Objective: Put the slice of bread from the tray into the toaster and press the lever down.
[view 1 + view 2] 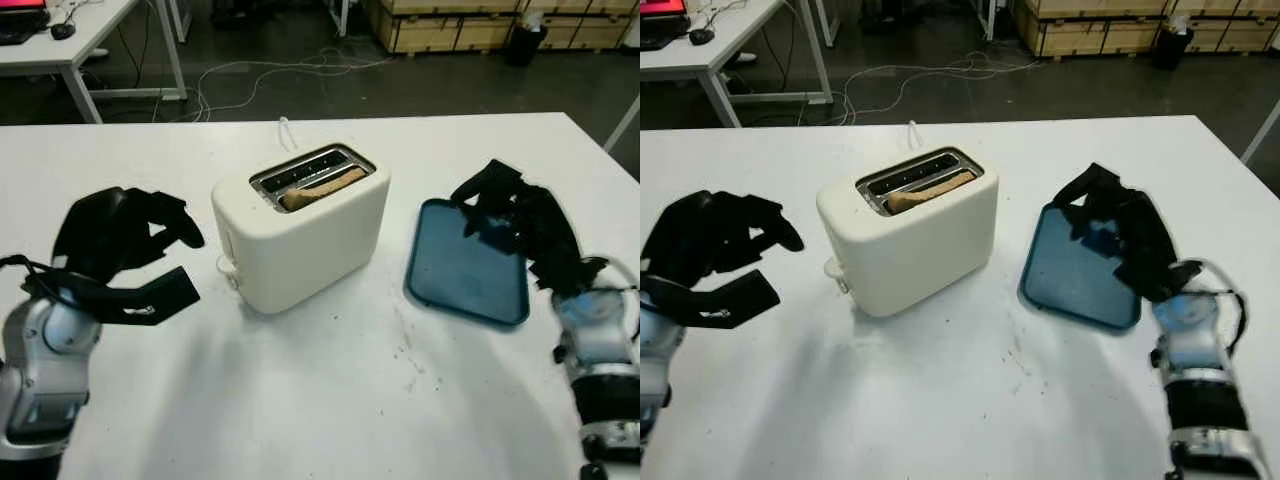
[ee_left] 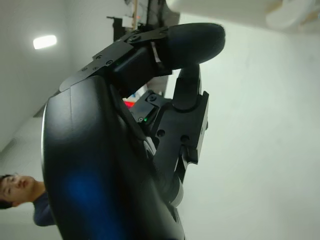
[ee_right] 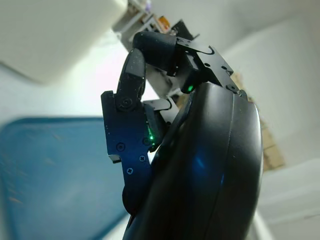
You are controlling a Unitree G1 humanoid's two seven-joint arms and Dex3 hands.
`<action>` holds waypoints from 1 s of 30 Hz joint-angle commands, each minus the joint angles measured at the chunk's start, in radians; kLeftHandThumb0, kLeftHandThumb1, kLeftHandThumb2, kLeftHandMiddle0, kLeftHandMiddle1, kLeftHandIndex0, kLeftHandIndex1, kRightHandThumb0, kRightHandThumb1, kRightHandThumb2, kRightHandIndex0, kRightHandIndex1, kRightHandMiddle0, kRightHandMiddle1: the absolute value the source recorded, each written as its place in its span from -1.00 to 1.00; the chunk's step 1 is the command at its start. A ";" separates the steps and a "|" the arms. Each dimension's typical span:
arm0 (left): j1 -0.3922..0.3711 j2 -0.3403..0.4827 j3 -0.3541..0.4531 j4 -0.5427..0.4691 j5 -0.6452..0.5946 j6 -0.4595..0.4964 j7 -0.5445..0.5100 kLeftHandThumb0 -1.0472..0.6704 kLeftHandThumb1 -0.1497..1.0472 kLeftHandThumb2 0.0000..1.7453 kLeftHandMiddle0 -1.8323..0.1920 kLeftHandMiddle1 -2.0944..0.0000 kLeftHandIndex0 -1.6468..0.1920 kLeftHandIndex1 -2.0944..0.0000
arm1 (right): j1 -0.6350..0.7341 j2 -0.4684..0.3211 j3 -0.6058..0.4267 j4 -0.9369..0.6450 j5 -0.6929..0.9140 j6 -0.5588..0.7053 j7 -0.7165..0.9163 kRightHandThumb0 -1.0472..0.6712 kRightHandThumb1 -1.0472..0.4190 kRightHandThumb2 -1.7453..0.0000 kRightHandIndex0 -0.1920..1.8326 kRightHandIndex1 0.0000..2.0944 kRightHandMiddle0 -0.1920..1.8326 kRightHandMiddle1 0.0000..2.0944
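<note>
Looking at the table, the bread [image 1: 320, 189] is already sitting in the front slot of the toaster [image 1: 300, 240], top crust poking out a bit, so the tray [image 1: 460, 275] at about 3 o'clock from the toaster has nothing on it. What's left, I'd say, is the lever [image 1: 229, 267], that little white tab low on the toaster's end face at roughly 9 o'clock. The left hand [image 1: 130, 255] is over at 9 o'clock from the toaster, near that end but well short of touching it, holding nothing; the fingers look a bit bent but not closed around anything. The right hand [image 1: 510, 225] hangs over the tray's far-right part, also holding nothing, fingers loosely bent. As for handling: the bread's light and soft and crumbles easily, so if it needs nudging deeper I'd tap the top crust gently rather than pinch it. The lever's a small stiff tab, probably spring-loaded, so it wants a firm straight-down push from one fingertip on top. The toaster's smooth and looks light enough to skid or tip on the table [image 1: 330, 400], which is my main worry.
</note>
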 commanded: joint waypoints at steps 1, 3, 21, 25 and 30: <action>-0.009 0.030 0.015 0.001 -0.008 -0.018 -0.024 0.07 0.73 -0.93 -0.11 -0.67 -0.21 -0.39 | -0.043 -0.033 0.011 0.029 -0.014 -0.043 0.022 -0.23 -0.83 0.59 -0.18 0.67 -0.22 0.26; -0.012 0.049 0.020 0.007 -0.007 -0.024 -0.040 0.08 0.71 -0.95 -0.10 -0.67 -0.21 -0.38 | -0.064 -0.052 0.019 0.048 -0.022 -0.061 0.036 -0.25 -0.83 0.59 -0.17 0.67 -0.18 0.18; -0.023 0.051 -0.018 0.092 0.078 -0.046 -0.009 0.13 0.75 -0.99 -0.08 -0.67 -0.25 -0.20 | -0.103 -0.113 0.106 0.037 -0.151 -0.097 0.035 -0.34 -0.83 0.54 -0.11 0.67 -0.05 -0.01; -0.028 0.047 -0.026 0.101 0.084 -0.049 -0.008 0.11 0.77 -0.99 -0.08 -0.67 -0.24 -0.20 | -0.098 -0.106 0.117 0.049 -0.153 -0.119 0.030 -0.33 -0.83 0.55 -0.04 0.55 0.18 -0.58; -0.022 0.038 -0.030 0.102 0.082 -0.051 -0.004 0.11 0.76 -1.00 -0.07 -0.67 -0.24 -0.20 | -0.088 -0.100 0.128 0.055 -0.163 -0.141 0.008 -0.36 -0.83 0.49 -0.07 0.63 0.06 -0.21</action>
